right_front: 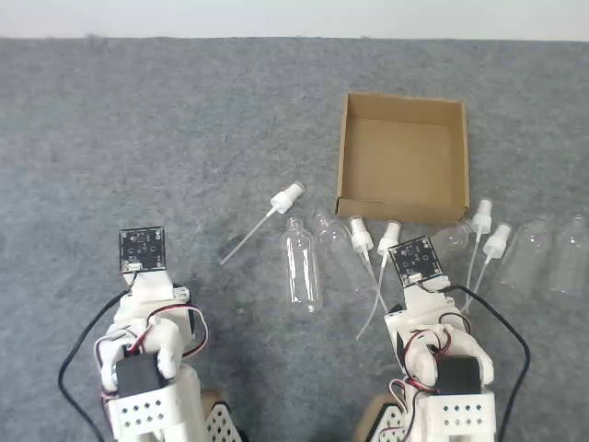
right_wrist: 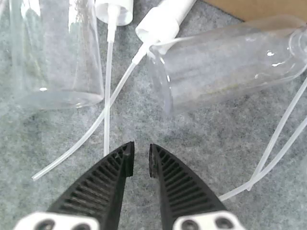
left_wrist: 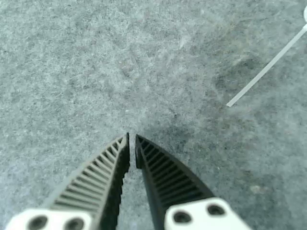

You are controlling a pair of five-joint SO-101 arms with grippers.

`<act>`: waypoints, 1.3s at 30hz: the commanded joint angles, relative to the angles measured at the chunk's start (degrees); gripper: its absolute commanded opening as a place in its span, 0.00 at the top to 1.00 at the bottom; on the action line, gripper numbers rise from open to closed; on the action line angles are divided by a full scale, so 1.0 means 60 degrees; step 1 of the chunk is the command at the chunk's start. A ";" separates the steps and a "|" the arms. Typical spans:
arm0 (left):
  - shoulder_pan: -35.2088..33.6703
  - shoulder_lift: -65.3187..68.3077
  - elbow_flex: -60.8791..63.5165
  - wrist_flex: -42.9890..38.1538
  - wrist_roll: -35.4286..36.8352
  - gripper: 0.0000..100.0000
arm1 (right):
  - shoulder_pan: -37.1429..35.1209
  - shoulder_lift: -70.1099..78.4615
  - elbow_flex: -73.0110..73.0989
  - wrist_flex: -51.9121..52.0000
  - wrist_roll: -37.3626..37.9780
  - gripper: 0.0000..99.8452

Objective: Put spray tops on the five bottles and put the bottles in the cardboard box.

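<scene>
The open cardboard box [right_front: 402, 157] lies at the back right, nothing in it. Several clear bottles lie capless in front of it: one [right_front: 301, 262] in the middle, another [right_front: 336, 241] beside it, two [right_front: 526, 253] at the far right. One spray top [right_front: 287, 196] lies apart to the left, its tube [left_wrist: 268, 64] past my left gripper [left_wrist: 132, 140], which is shut over bare carpet. My right gripper [right_wrist: 140, 152] hangs shut but for a narrow slit, holding nothing, just short of a lying bottle [right_wrist: 230, 62] and two spray tops [right_wrist: 114, 9].
Grey carpet [right_front: 138, 138] covers the whole table. Thin white tubes [right_wrist: 276, 153] from the spray tops cross the carpet around my right gripper. The box's front wall [right_wrist: 264, 7] stands just behind the bottles. Open carpet stretches left of the box.
</scene>
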 commanded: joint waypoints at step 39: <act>0.0586 -0.0190 -0.0110 0.0000 -0.0073 0.99 | 0.2308 0.0886 -0.4176 -0.1766 0.0410 0.98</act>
